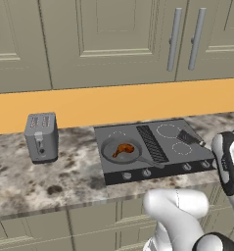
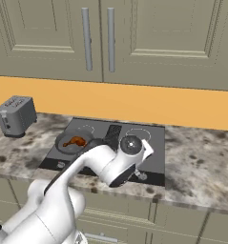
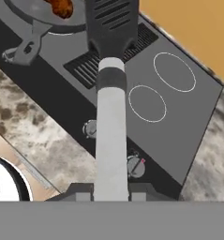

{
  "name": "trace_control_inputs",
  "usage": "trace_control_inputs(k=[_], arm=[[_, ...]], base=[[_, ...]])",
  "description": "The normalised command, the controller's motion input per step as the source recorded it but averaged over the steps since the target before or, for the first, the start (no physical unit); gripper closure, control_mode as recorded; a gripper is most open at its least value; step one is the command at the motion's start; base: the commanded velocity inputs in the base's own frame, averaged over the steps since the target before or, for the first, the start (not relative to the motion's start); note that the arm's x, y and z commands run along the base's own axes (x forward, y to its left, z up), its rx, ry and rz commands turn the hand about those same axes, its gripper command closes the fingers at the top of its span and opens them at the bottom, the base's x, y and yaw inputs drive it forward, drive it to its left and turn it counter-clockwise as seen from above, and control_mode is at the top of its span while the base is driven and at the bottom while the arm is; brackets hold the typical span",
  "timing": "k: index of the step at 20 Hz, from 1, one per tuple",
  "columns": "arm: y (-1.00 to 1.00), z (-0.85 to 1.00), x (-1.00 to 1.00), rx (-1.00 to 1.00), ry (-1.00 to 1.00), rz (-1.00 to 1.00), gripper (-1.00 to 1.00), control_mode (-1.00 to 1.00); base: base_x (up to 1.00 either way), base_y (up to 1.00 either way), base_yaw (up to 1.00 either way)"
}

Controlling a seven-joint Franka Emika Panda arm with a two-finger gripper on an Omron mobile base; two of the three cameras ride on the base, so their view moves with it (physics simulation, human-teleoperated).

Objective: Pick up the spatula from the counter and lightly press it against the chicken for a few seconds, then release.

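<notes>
Grey-handled spatula with a black slotted blade point(image 3: 111, 108): gripped at the handle, off the speckled stone counter point(image 1: 64, 181). The two-finger gripper point(image 3: 111, 193) is clamped narrowly on the handle, one finger on each side, with the blade pointing away from the hand.

Position: in the left base view the blade hangs over the right half of the dark grey cooktop point(image 1: 113, 169), near the two right burner rings. The brown piece of chicken point(image 1: 123, 149) lies in the round dark frying pan point(image 1: 108, 152) on the left near burner. Blade and chicken are well apart, with the ribbed centre grille between them.

Handling, as judged:
- The spatula looks stiff and light, so the load on the jaws should be small.
- The handle is smooth and round and may twist between the fingers once the blade meets resistance.
- The hold sits well back on the handle, so the blade acts as a long lever. A small wrist tilt will move the tip considerably.

Pressing step not yet done. Bring the blade left over the pan, lower it flat, and press gently. The chicken may slide in the pan.
</notes>
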Motion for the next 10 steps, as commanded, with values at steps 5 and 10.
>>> trace_control_inputs(k=[5, 10], arm=[[0.31, 0.2, 0.15, -0.09, 0.09, 0.17, 1.0, -1.0], [0.29, 0.11, 0.12, -0.05, 0.06, 0.17, 1.0, -1.0]], base=[[0.0, 0.0, 0.0], [0.0, 0.0, 0.0]])
